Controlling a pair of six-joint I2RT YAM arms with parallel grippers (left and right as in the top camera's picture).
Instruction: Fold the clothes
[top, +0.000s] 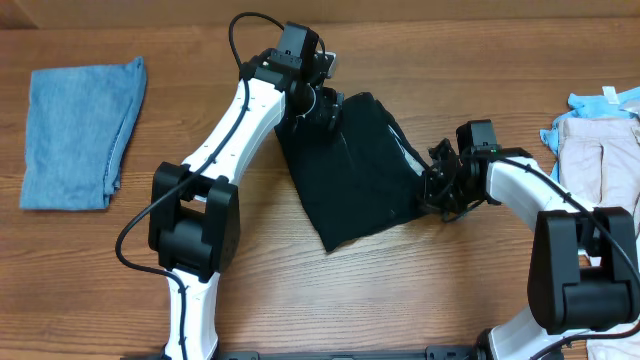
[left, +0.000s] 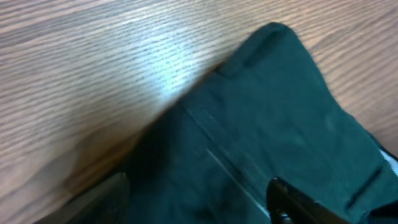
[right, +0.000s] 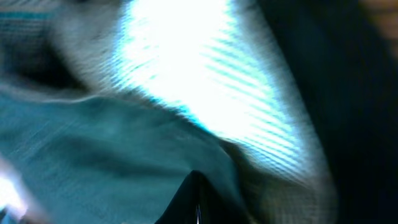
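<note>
Black shorts (top: 360, 170), left gripper (top: 323, 107) over far corner, right gripper (top: 434, 188) at edge

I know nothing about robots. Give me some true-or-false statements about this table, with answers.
1. A black garment lies between the two arms. True.
2. The left fingers hold the blue cloth. False: it lies alone at far left; those fingers are spread over the black garment.
3. The right fingers are shut at the black garment's edge. True.
4. The beige piece lies mid-table. False: it is at the right edge.
</note>
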